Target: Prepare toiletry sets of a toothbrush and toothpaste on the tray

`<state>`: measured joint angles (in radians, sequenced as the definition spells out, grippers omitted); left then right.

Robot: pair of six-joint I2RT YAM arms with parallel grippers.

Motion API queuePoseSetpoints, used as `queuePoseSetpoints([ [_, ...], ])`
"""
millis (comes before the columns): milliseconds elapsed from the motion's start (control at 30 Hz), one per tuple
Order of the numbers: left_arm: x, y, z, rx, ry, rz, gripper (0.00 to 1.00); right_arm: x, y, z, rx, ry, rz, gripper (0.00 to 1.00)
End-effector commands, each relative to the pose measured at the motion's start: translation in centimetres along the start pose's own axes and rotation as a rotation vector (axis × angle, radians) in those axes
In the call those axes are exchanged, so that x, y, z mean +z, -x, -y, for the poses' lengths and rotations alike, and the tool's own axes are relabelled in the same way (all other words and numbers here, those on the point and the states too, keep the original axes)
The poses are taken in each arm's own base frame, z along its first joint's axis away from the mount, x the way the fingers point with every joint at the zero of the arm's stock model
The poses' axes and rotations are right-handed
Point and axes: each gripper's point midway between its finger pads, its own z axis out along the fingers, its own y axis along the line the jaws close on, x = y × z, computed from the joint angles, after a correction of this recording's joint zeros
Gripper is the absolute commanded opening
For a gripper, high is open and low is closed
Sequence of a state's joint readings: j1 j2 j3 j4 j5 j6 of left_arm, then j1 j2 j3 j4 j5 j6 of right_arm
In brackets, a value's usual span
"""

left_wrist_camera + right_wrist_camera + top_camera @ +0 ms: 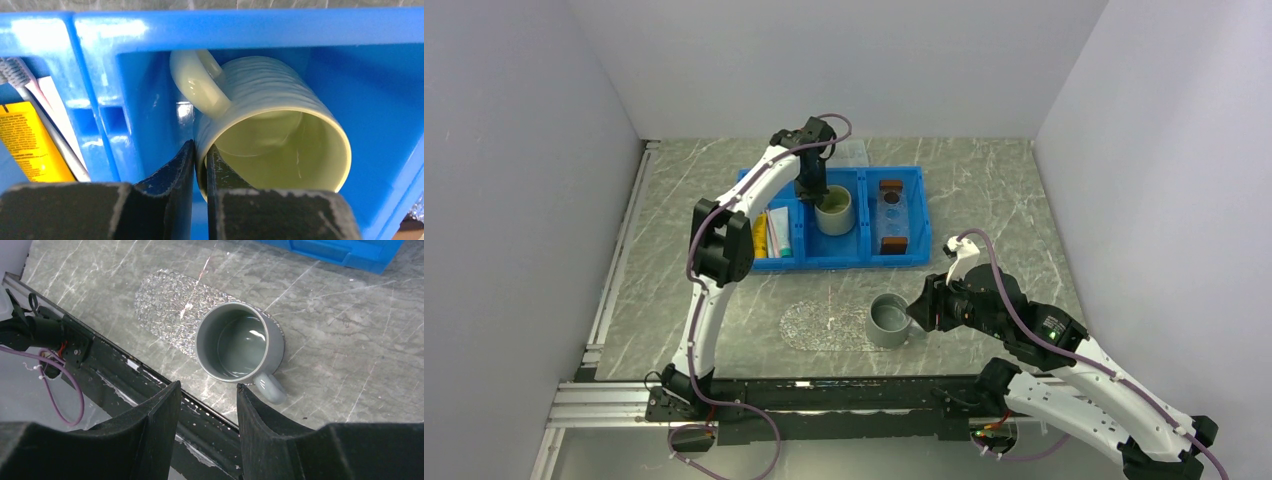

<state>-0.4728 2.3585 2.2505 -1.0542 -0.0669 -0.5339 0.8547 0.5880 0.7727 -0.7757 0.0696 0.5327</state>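
Pinching green mug rim: left gripper, fingers nearly closed; right gripper: fingers apart, empty; grey mug beyond. Marbled table, white walls.

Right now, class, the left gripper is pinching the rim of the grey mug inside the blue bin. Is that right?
No. The left gripper is pinching the rim of the green mug inside the blue bin, as the left wrist view shows. The grey mug stands outside the bin.
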Motion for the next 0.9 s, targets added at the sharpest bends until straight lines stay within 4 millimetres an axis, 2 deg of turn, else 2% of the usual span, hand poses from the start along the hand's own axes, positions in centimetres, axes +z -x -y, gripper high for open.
queuePoseSetpoints([
  [0, -7.5, 3.1, 2.2, 0.012, -0.137, 0.142, 0.00, 0.1, 0.9, -0.3, 0.001, 0.010, 0.039, 0.47],
  [133, -9.7, 3.2, 2.4, 0.015, -0.162, 0.172, 0.00, 0.2, 1.0, -0.1, 0.005, -0.004, 0.042, 0.47],
  [400, -15.4, 2.8, 3.3, 0.032, -0.221, 0.248, 0.00, 0.5, 1.1, 0.5, 0.020, -0.055, 0.036, 0.47],
  [600, -19.5, 0.7, 3.4, 0.059, -0.228, 0.293, 0.00, 0.7, 1.7, 0.6, 0.055, -0.081, 0.049, 0.47],
  [867, -23.2, -3.4, 0.7, 0.122, -0.149, 0.336, 0.00, 1.0, 2.6, 0.7, 0.045, -0.118, 0.048, 0.47],
])
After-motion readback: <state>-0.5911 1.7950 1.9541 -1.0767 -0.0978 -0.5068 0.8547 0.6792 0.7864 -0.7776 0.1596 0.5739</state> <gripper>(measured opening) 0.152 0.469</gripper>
